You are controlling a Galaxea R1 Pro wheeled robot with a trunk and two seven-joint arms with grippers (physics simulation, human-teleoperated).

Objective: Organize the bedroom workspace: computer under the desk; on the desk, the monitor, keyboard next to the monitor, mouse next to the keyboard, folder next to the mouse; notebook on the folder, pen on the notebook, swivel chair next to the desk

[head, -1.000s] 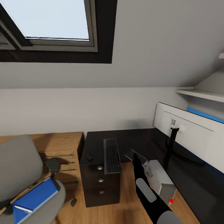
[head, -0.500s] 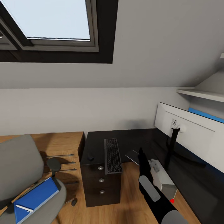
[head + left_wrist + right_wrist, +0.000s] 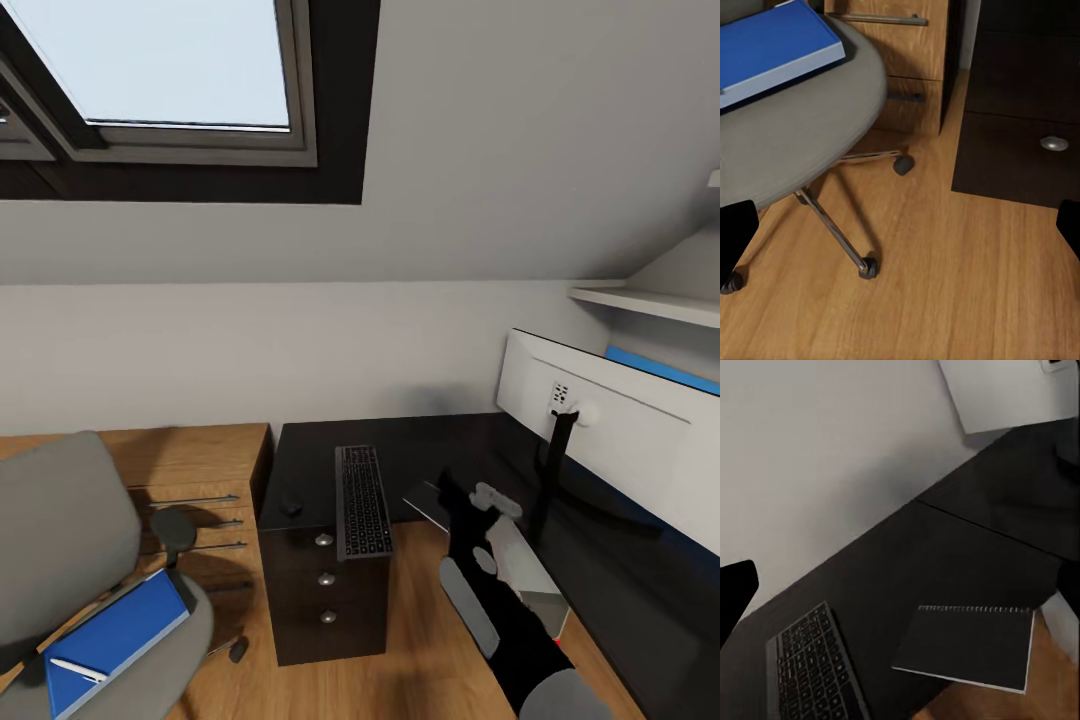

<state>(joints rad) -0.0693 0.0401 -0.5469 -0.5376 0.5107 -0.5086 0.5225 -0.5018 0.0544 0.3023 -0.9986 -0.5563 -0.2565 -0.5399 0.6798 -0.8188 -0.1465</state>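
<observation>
While the head view is taken from above, the black table (image 3: 420,450) is seen running along the wall and turning toward the right, with the keyboard (image 3: 362,500) lying lengthwise over the drawer block and the small black mouse (image 3: 291,507) just beside it on the left. The monitor (image 3: 620,435) is shown from its white back, standing on the table's right wing, and the computer (image 3: 525,575) is seen on the floor below that wing. The right claw (image 3: 478,500) is raised between the keyboard and the monitor's arm, above the notebook (image 3: 428,503) at the table's edge; whether it is parted or closed cannot be told there. The swivel chair (image 3: 60,560) stands well apart at the left, in front of a wooden drawer unit (image 3: 200,470), and carries the folder (image 3: 110,640) with the pen (image 3: 75,671) on it. Bare wooden floor (image 3: 410,640) lies between chair and drawers. From the left wrist view, the folder (image 3: 772,45) is seen on the chair seat (image 3: 810,127), the chrome base and castors spread over the floor, and the left claw's dark tips are spread wide, grasping nothing. From the right wrist view, the notebook (image 3: 971,645) lies at the table's edge near the keyboard (image 3: 814,667), and the right claw's tips are spread wide apart, released.
</observation>
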